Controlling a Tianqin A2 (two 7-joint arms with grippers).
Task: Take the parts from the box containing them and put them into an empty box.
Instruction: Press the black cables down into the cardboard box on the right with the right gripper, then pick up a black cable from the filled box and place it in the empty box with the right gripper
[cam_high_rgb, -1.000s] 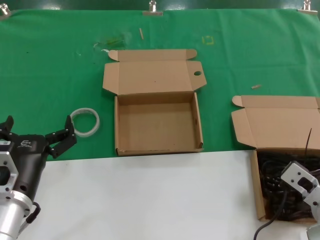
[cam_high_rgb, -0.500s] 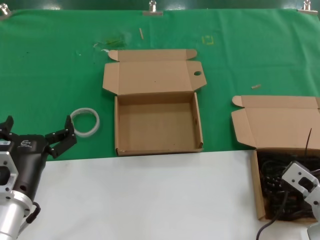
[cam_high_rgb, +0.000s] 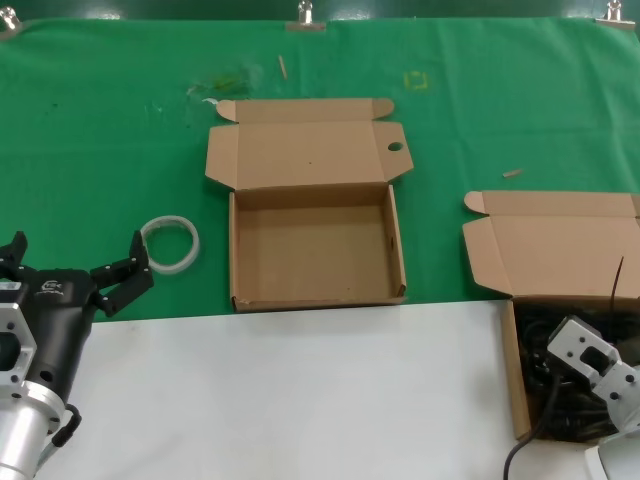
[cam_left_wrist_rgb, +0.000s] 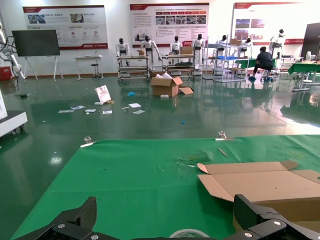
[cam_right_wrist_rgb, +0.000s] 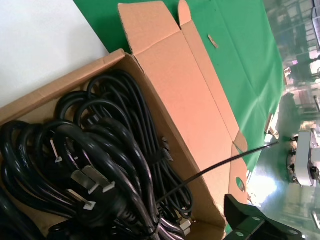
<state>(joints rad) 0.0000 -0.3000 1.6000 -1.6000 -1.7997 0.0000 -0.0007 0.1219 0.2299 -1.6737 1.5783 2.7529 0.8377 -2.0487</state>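
Take the empty box (cam_high_rgb: 316, 250) as your landmark: it sits open at the middle of the worktop (cam_high_rgb: 300, 390), its lid folded back on the far side with a round hole in one side flap. The parts (cam_right_wrist_rgb: 95, 165) lie in the source box (cam_high_rgb: 518, 380), well to the right of the empty box and nearer to you, at the right edge of the head view. They are coiled black cables, several bundles overlapping and filling the tray; the loops run roughly along the box wall beside the lid, and metal plug pins show near the middle of the pile. One thin black strand (cam_right_wrist_rgb: 220, 167) sticks up and out over the lid. Your right hand (cam_high_rgb: 585, 375) hangs directly over this pile, so it is clearly the nearer arm; its fingers are still spread wide, and nothing is seen held. Your left hand (cam_high_rgb: 75, 270) is parked well to the left of the empty box, fingers spread and holding nothing, just beside the white tape ring (cam_high_rgb: 170, 243). Judgement: the pick is not yet made; the right hand must descend onto one bundle across its coil, then carry it left to the empty box.
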